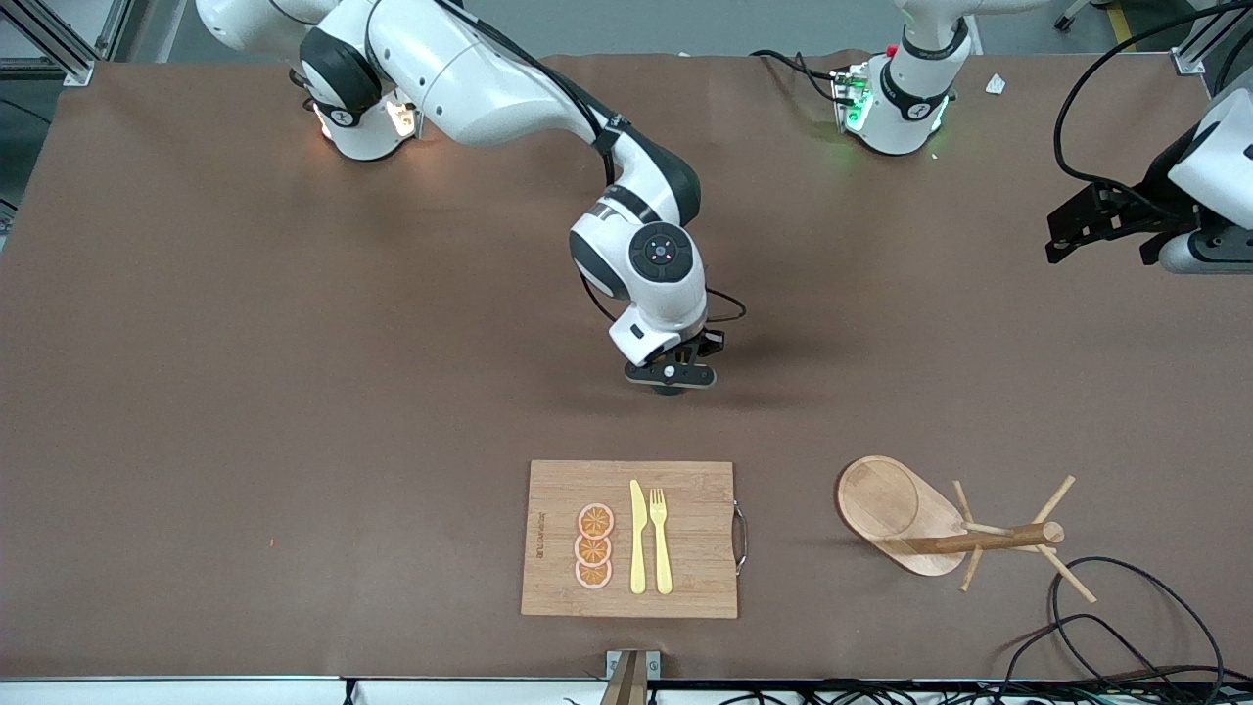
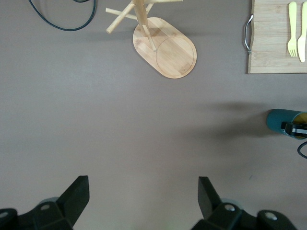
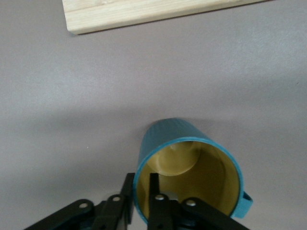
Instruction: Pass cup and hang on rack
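Both arms: glossy white shells w/ black joint bands, black cables along the links. Right arm wrist has a round black cap w/ small coloured dots; right gripper [image 1: 670, 376] is black w/ silver screws. Left gripper [image 2: 144, 199]: matte black, angular fingers, screw heads at base. Bases: white domes, one lit green, one amber.

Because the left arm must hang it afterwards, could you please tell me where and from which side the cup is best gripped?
Probably the rim wall of the cup, from above, away from the handle: it stands upright, mouth open upward, and the loop must stay free for the rack. The right gripper is at that rim; the left gripper waits open above the table.
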`<act>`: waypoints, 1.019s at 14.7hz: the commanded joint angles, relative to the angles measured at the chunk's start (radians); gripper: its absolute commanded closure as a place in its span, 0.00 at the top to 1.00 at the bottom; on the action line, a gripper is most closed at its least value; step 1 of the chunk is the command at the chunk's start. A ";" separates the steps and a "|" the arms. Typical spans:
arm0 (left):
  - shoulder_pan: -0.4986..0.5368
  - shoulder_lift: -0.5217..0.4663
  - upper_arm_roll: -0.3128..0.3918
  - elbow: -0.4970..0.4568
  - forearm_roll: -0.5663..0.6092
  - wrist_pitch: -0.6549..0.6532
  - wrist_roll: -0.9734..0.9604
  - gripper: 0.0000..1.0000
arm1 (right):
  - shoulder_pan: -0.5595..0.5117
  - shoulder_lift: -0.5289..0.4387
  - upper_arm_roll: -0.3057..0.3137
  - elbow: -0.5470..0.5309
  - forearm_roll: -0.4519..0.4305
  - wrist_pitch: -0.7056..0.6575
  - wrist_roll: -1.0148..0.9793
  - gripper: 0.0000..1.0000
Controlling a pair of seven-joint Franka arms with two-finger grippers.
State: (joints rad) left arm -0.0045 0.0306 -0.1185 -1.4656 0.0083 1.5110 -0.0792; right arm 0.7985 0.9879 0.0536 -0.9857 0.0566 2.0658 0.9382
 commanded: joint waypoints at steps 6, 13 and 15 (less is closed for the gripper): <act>-0.034 0.009 -0.004 0.019 -0.011 -0.002 -0.008 1.00 | -0.099 -0.095 -0.021 0.030 -0.006 -0.082 0.007 1.00; -0.043 0.000 -0.145 0.010 -0.037 -0.017 -0.302 1.00 | -0.343 -0.300 -0.026 0.027 -0.015 -0.229 -0.182 1.00; -0.046 0.009 -0.211 0.002 -0.030 -0.011 -0.375 1.00 | -0.435 -0.353 -0.032 0.015 -0.020 -0.321 -0.287 1.00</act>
State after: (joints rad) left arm -0.0502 0.0326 -0.2816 -1.4672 -0.0236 1.5072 -0.3912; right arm 0.4343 0.7057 0.0061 -0.9111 0.0496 1.8002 0.7352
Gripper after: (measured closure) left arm 0.000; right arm 0.000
